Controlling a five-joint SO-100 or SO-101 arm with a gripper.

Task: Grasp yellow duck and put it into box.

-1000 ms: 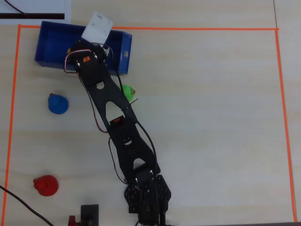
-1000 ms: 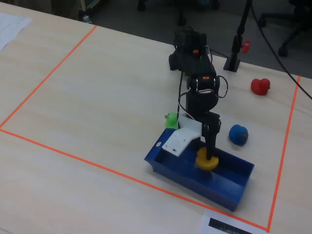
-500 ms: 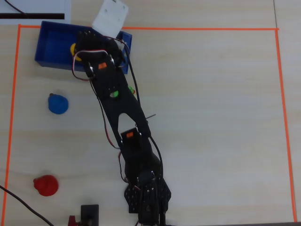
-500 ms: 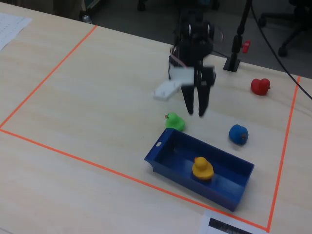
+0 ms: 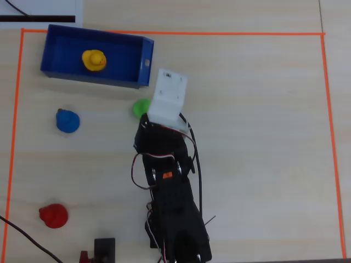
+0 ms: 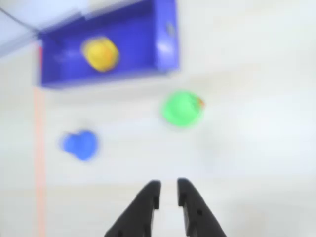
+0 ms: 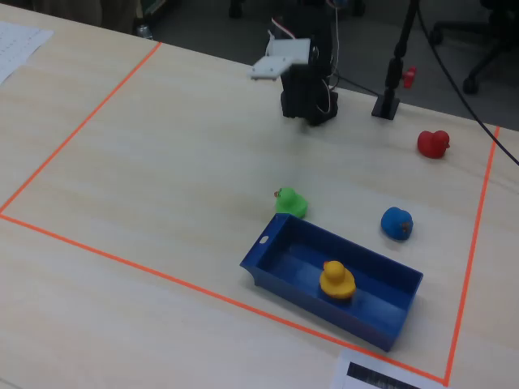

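Claw: the gripper has pulled back from the box toward the arm's base; its fingers stand slightly parted with nothing between them
Change: a second ago it pinched the yellow duck inside the box; now the duck sits free on the box floor, upright
Meaning: the placing looks done, only the retreat is left
Box place: near the desk's top-left taped corner in the overhead view
Yellow ducks: one
Other ducks: one green duck just outside the box's end wall, one blue duck, one red duck near the lower-left corner
Boxes: one
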